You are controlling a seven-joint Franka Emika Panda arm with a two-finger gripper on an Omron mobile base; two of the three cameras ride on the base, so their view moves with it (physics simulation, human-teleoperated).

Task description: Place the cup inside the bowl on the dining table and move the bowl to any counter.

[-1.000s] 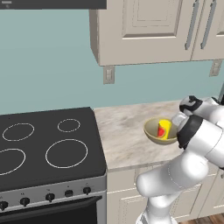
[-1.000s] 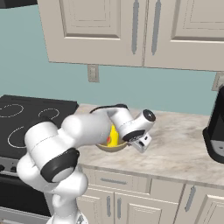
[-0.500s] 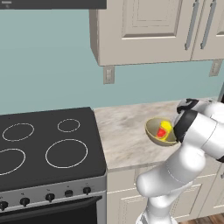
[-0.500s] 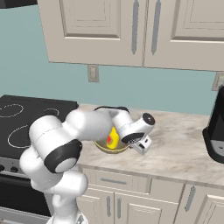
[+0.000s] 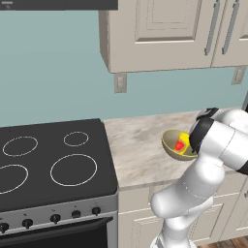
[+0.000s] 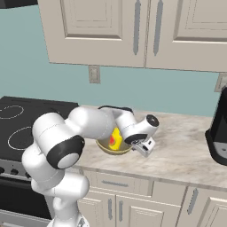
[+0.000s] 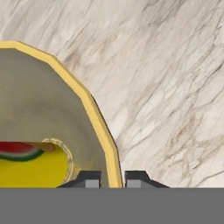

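Beige marble-look counter [image 6: 186, 150] under cream cabinets carries wide olive-tan bowl [image 5: 173, 145], tilted. Small yellow cup [image 6: 116, 137] with red patch lies inside. My pincer [image 7: 112, 178] straddles bowl's yellow rim, tips narrowly apart, apparently pinching. Judgement: delivery step nearly done. Next: spread tips, lift clear without tipping bowl.

Teal wall [image 5: 53, 72], cream cabinets [image 6: 133, 31]

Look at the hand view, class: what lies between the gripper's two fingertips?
The bowl's yellowish rim runs down between the gripper's two fingertips in the hand view, one tip inside the bowl, one outside over the counter.
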